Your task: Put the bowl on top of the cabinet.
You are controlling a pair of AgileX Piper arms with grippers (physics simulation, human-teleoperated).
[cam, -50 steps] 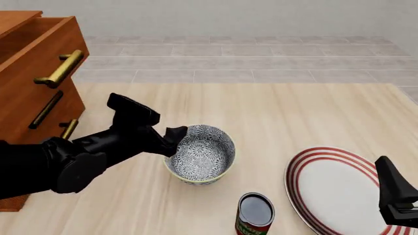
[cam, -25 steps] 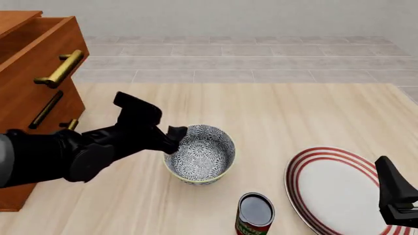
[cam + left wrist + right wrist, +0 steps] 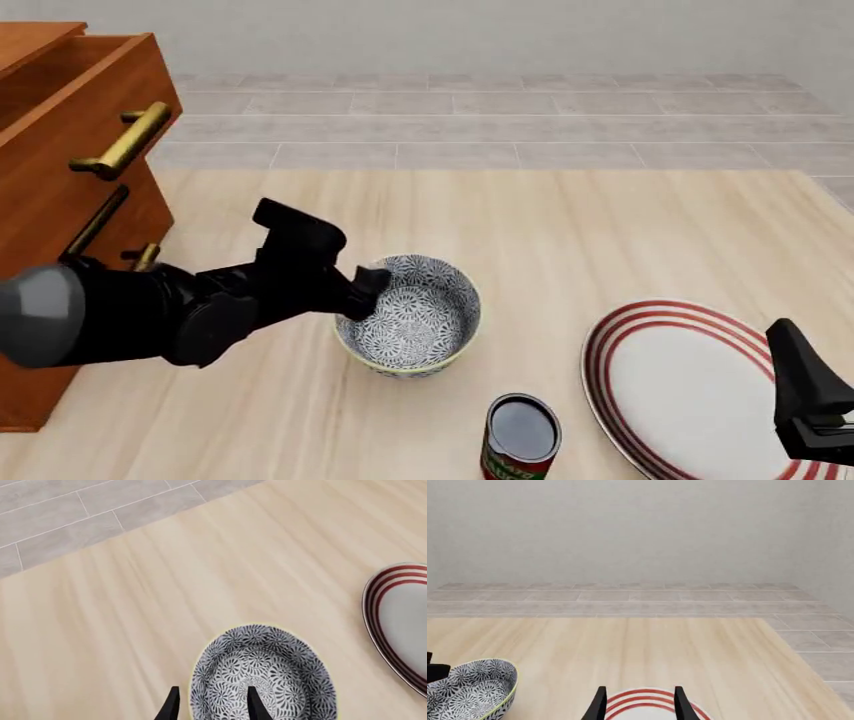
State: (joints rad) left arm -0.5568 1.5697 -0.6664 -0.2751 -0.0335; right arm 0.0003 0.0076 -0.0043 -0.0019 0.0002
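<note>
On table (image 3: 601,220), bowl (image 3: 416,318) upright, L gripper (image 3: 367,290) straddling rim.

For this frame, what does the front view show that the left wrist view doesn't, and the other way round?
Only the front view shows the cabinet, the can, the left arm itself, and the right gripper at the plate's edge.

Only the left wrist view shows the left gripper from behind: its fingertips straddle the bowl's wall, one inside and one outside, with a gap between them.

Both show the bowl sitting on the table, the plate beside it, and the tiled floor beyond.
</note>
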